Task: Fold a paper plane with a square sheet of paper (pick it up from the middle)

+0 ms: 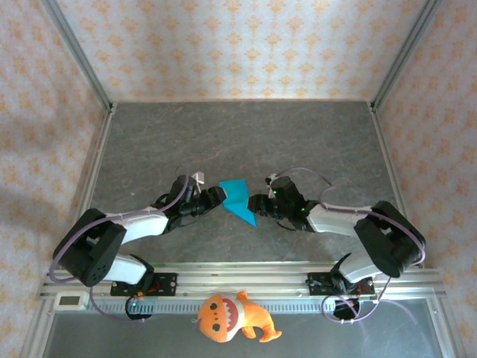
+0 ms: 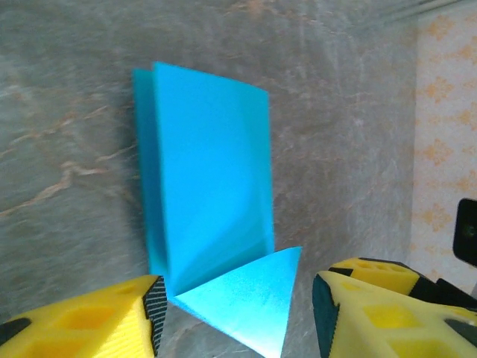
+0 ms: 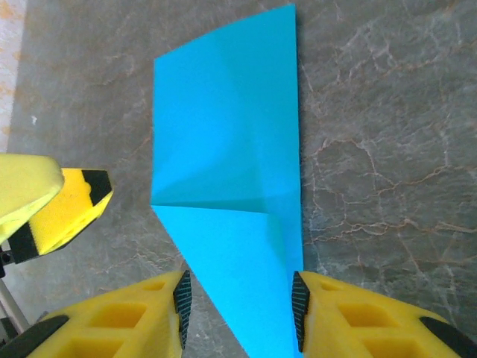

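Left gripper [image 2: 235,317] with jaws spread, and right gripper [image 3: 238,309] with jaws spread, meet from either side. Between their fingers lies the folded blue paper [image 1: 237,198], on the middle of the grey table [image 1: 298,134].

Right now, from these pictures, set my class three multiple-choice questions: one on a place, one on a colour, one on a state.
1. Where does the blue paper lie? A. on the table between the left gripper and the right gripper; B. on the front rail; C. against the back wall.
2. What colour is the soft toy? A. green; B. orange; C. purple.
3. What state is the paper in? A. flat and unfolded; B. folded, with a pointed end; C. crumpled into a ball.
Answers: 1 A, the grippers flank it mid-table; 2 B, it shows orange from above; 3 B, creases and a point show at both wrists.
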